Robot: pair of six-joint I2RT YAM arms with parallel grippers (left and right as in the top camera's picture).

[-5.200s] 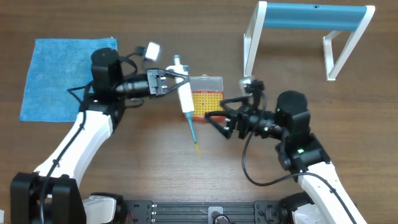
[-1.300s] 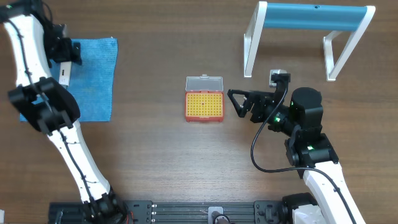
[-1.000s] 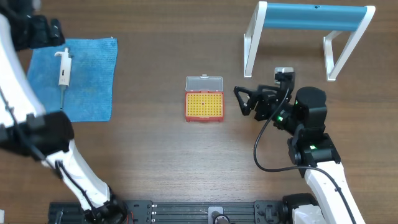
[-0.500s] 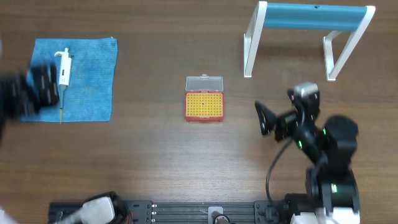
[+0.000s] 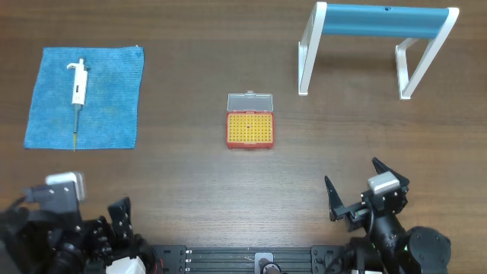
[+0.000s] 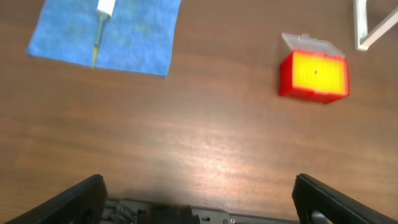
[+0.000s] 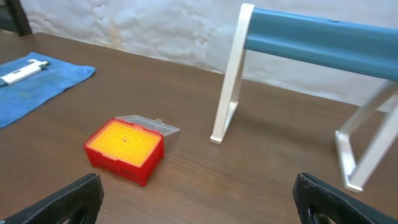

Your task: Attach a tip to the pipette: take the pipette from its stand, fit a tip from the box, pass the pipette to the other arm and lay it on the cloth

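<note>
- Both left jaws and right jaws: gaping wide, gripping nothing, hanging by the surface's near edge.
- Lying on the blue cloth [image 5: 106,99] at the far left corner: pipette [image 5: 78,84], yellow tip [image 5: 74,139] fitted.
- Sitting mid-surface: tip box [image 5: 249,129].

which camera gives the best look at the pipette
The top view: the whole pipette lies on the blue cloth, head to yellow tip. The left wrist view cuts off its head at the frame edge; the right wrist view shows it far off, partly cut.
</note>
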